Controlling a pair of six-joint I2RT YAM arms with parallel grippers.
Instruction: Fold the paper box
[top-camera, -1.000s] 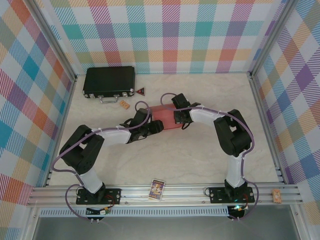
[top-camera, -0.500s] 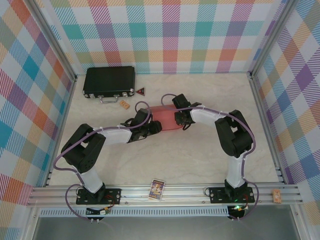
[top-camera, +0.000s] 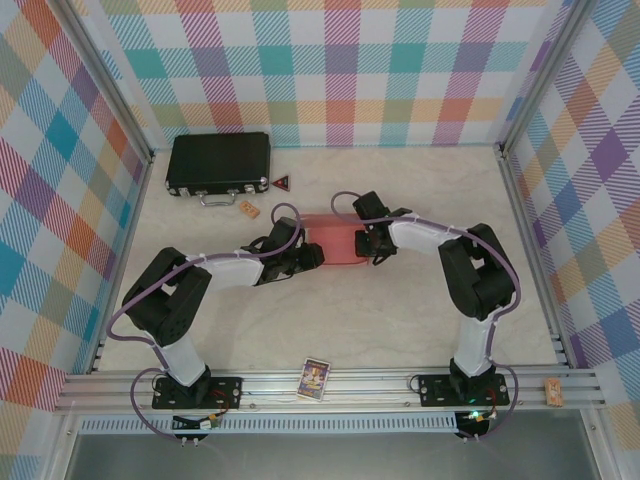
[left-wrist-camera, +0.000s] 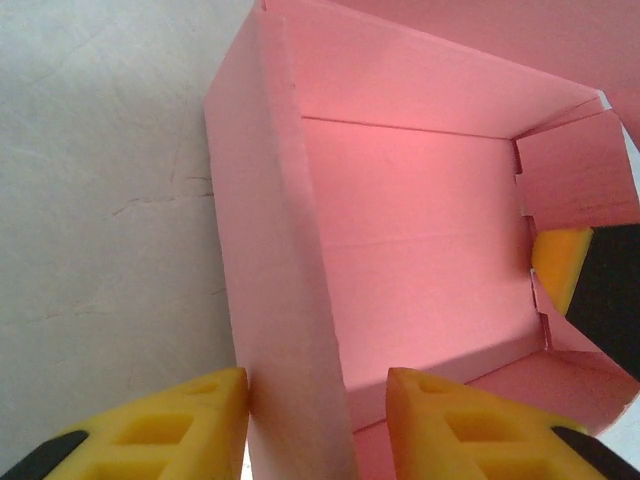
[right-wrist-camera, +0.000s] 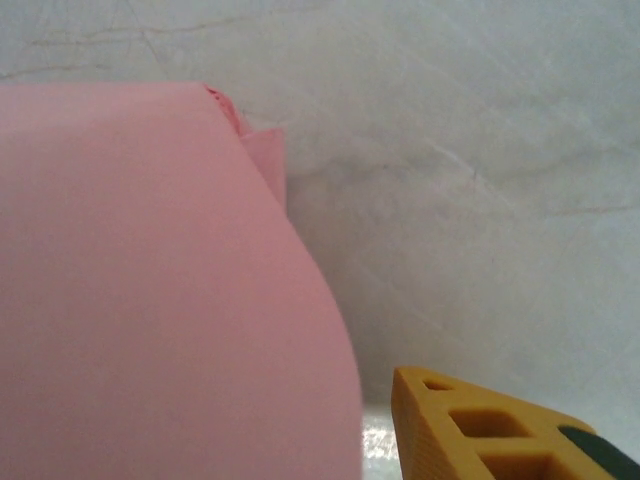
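Sitting near the ctr of the pale marbled table (top-camera: 400, 320), a bit toward the far side, the paper box (top-camera: 335, 238) is a salmon-pink open tray w/ walls up and both grippers at it.

L gripper (left-wrist-camera: 318, 385): jaws partly apart, straddling the box's L end wall. Outer finger (left-wrist-camera: 170, 425) sits right against the wall's outside. Inner finger (left-wrist-camera: 470, 425) stands inside the tray w/ a sliver of pink floor btwn it and the wall, so not clamped. L arm (top-camera: 230, 270): base at near-L edge, upper link leaning L to a raised elbow, forearm running low to the R toward the box.

R gripper (top-camera: 366, 243): at the box's R end, by the end flap (left-wrist-camera: 575, 185). R wrist view gives one yellow finger (right-wrist-camera: 480, 430) just clear of the blurred pink card, w/ the other finger hidden behind it. Jaws apart, no clamp seen. R arm (top-camera: 470, 270): base at near-R, link rising to a high elbow, forearm reaching L to the box.

Black hard case (top-camera: 218, 162) lies far-L, latches and handle facing the near side. Card pack (top-camera: 316, 378) rests on the near rail (top-camera: 380, 385) btwn the bases. Red triangle piece (top-camera: 283, 182) is just beside the case's R corner. Small tan block (top-camera: 248, 209) lies near the handle, apart from the box.
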